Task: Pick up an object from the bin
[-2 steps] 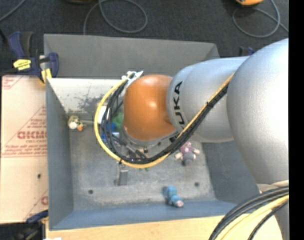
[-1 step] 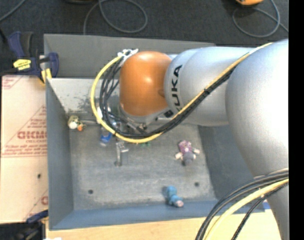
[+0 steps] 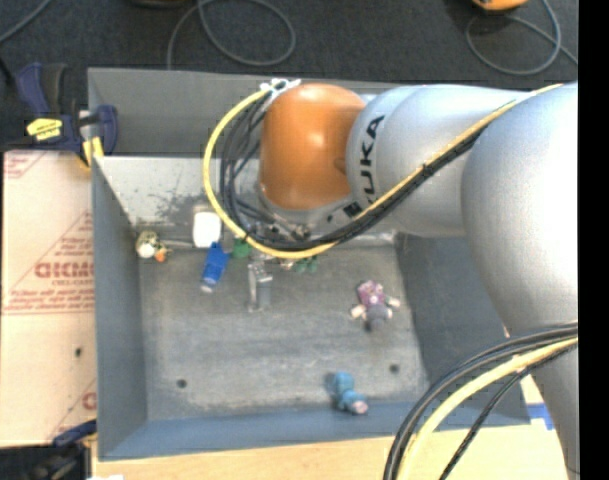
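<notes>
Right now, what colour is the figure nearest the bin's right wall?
The figure is purple, in camera view.

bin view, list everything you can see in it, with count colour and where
bin: 1, grey metal, middle of the view
white block: 1, white, far-left floor, beside the arm's cables
blue object: 1, blue, just in front of the white block
small round thing: 1, white and orange, against the left wall
green bits: count unclear, green, partly hidden under the wrist
toy figure: 1, purple-pink, right of centre
teal object: 1, blue-teal, near the front wall
gripper: 1, grey, over bare floor right of the blue object
arm: 1, silver with orange cover, from the right
</notes>
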You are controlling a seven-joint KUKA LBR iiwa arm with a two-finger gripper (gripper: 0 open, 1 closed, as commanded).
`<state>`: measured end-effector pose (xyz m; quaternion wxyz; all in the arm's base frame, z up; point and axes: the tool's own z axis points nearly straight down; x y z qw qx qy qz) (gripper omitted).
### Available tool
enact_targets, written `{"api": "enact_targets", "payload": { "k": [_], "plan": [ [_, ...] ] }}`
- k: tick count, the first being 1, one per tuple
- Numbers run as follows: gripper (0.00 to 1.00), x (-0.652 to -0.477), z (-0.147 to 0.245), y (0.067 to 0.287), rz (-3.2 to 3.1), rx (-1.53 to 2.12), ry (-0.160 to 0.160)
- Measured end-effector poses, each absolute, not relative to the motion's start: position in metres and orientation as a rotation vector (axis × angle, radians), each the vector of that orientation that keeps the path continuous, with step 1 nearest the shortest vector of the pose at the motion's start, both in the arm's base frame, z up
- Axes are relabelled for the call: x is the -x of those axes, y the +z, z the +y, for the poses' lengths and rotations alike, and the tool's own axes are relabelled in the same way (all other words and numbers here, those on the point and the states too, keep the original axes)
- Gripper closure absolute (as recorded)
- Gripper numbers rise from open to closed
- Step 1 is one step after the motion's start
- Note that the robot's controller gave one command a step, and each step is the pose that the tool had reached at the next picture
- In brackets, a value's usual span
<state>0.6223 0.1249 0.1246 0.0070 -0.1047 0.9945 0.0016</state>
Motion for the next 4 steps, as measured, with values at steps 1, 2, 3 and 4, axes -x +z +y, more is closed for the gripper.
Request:
{"api": "enact_targets", "payload": {
  "k": [1,2,3,4],
  "plan": [
    [0.0,-0.649,0.131,0.075,3.093,0.475,0.001],
    [1.0,-0.658,0.126,0.079,3.017,0.753,0.003],
    [1.0,-0.658,0.126,0.079,3.018,0.749,0.003],
    [1.0,-0.659,0.126,0.091,3.011,0.739,0.006]
  ]
}}
